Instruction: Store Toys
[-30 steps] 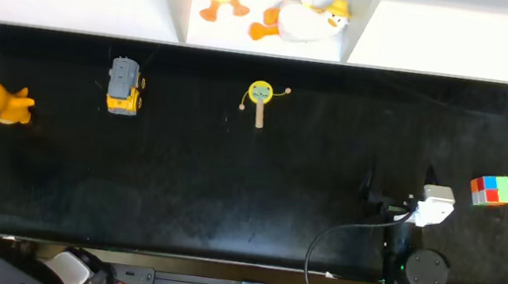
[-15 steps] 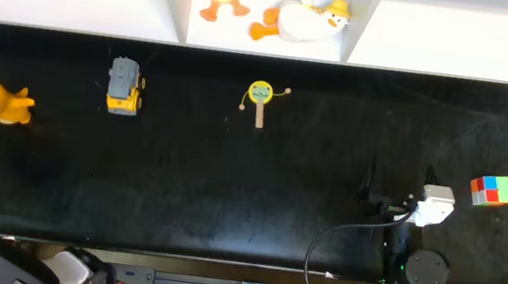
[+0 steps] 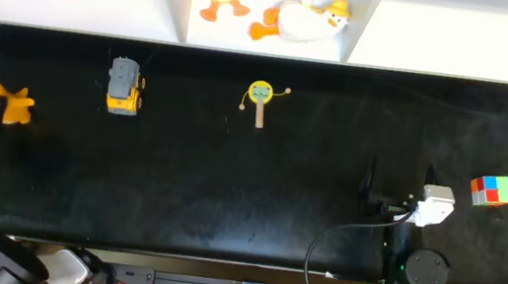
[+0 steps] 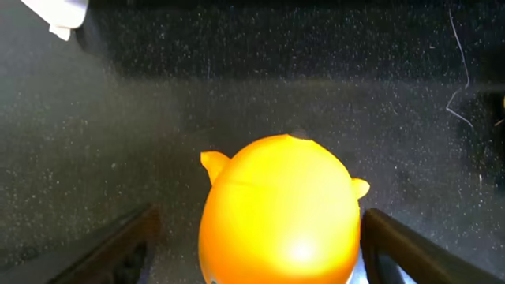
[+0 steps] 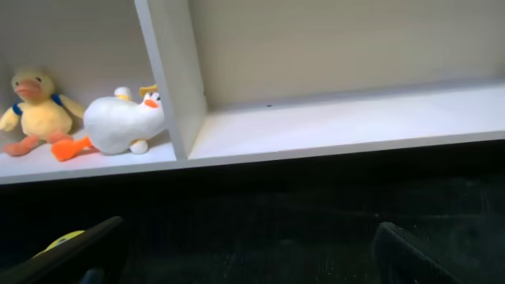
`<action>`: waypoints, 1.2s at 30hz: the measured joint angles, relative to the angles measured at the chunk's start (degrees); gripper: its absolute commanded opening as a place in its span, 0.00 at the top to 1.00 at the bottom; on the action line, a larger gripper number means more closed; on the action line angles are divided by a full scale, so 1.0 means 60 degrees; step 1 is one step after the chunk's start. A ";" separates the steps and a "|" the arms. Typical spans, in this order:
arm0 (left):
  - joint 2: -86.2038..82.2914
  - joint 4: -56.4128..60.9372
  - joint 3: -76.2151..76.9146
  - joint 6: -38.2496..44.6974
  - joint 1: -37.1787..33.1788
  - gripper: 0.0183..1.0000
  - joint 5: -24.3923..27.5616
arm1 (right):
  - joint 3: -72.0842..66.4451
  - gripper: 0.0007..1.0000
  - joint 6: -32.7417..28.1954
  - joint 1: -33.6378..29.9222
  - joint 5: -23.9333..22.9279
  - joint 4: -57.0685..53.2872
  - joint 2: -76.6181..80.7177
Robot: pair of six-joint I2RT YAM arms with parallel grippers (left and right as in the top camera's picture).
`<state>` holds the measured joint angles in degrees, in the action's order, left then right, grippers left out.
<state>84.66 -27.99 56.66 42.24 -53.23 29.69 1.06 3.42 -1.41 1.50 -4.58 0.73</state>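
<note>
Black tabletop [image 3: 228, 188] under the white shelf [image 3: 446, 50]: your left gripper [image 4: 259, 225] has moved up the left edge since a second ago. It now straddles the orange toy [image 4: 276, 209], jaws wide apart on either side and not gripping it. The toy sits where it was, so you look ready to grasp. Your right gripper [image 3: 396, 184] hasn't moved, open and empty.

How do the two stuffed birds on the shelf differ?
The yellow duck sits upright; the white bird lies on its side. The yellow duck is the slimmer, the white bird the bulkier. Both are plush with orange feet and share one shelf compartment.
</note>
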 measured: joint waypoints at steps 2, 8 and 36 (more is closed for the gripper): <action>0.0000 -0.0004 0.0000 -0.0004 0.0000 0.22 0.0007 | 0.0000 0.00 0.0004 0.0000 0.0000 -0.0004 0.0000; 0.0000 -0.0368 0.0004 0.0000 0.0000 0.22 -0.0073 | 0.0000 0.00 0.0000 0.0000 -0.0004 -0.0004 0.0000; 0.0000 -0.0878 0.0004 0.0106 -0.0197 0.47 -0.0907 | 0.0000 0.00 0.0004 0.0000 -0.0004 0.0000 0.0000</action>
<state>84.66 -33.26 56.69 42.87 -54.41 24.25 1.06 3.44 -1.41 1.48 -4.58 0.73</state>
